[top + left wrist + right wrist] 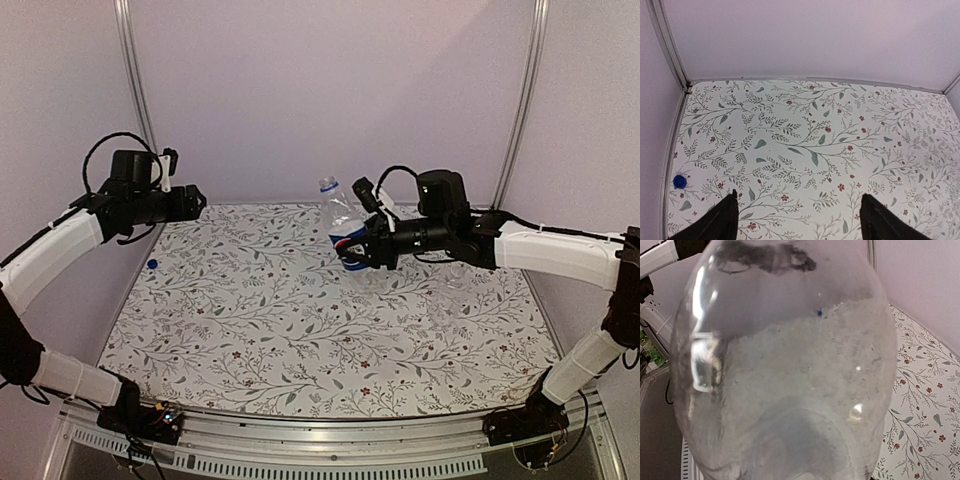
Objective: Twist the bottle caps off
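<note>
Pressed close against the right wrist camera, the clear bottle fills nearly that whole view, with a strip of flowered tabletop showing past it at 3 to 5 o'clock. From above, the bottle is at about 1 o'clock from the tabletop's middle, toward the back. Its long axis runs close to upright, neck up and leaning a little toward 11 o'clock, with a blue ring around the neck. Whether its base touches the tabletop I cannot tell. The right hand comes in from 3 o'clock and is closed around the bottle at its blue label band.

The left hand hovers high over the left side at about 10 o'clock, its fingers spread wide with nothing between them. The blue cap lies alone on the tabletop at 9 o'clock, just beside the left edge and well apart from the bottle.

Pale walls close the back and both sides, with metal posts at the back corners and a metal rail along the near edge. Open flowered surface runs from the middle down to 6 o'clock.
</note>
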Controlling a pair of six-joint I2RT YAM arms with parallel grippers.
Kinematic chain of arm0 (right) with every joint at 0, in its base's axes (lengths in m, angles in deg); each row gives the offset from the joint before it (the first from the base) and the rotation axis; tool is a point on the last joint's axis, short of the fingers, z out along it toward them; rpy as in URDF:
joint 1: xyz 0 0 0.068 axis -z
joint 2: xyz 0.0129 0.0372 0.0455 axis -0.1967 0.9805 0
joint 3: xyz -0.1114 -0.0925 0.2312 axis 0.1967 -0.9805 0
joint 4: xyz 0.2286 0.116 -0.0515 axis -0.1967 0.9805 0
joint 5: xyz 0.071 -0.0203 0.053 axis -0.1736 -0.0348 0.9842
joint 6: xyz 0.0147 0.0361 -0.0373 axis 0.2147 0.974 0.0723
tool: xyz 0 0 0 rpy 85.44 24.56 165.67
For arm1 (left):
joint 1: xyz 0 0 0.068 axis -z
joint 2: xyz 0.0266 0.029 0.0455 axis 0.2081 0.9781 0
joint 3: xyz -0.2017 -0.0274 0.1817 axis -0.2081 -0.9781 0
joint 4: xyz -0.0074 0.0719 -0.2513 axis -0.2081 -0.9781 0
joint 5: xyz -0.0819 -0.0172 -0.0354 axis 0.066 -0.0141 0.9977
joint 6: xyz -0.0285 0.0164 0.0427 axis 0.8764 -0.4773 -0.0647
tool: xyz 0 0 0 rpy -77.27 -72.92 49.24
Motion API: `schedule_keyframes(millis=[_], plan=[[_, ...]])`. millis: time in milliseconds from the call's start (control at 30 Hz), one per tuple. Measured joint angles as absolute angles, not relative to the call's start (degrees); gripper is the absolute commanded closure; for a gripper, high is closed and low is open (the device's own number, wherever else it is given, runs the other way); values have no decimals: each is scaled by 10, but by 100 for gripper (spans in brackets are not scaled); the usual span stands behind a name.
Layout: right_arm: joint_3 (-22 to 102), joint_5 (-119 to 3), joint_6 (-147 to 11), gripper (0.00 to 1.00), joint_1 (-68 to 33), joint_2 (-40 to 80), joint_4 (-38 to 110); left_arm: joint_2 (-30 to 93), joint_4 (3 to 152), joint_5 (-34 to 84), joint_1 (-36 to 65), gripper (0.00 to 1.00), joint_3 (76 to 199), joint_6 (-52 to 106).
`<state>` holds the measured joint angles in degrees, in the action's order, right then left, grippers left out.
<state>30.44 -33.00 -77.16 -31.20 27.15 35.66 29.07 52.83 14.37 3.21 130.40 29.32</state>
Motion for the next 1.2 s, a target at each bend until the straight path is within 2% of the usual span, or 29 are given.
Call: schedule_keyframes(millis=[333,633,933,1067,1200], plan=[[276,-326,-767,63,-310,276,276,318,509,176,-65,19,1290,288],[271,-318,-758,63,-310,290,248,428,485,170,-148,28,1308,266],[265,-307,-755,63,-310,292,233,547,474,128,-205,39,1339,246],[265,-303,-755,63,-310,294,232,594,481,124,-225,47,1349,241],[265,-294,-755,63,-310,301,226,641,486,129,-240,49,1358,237]])
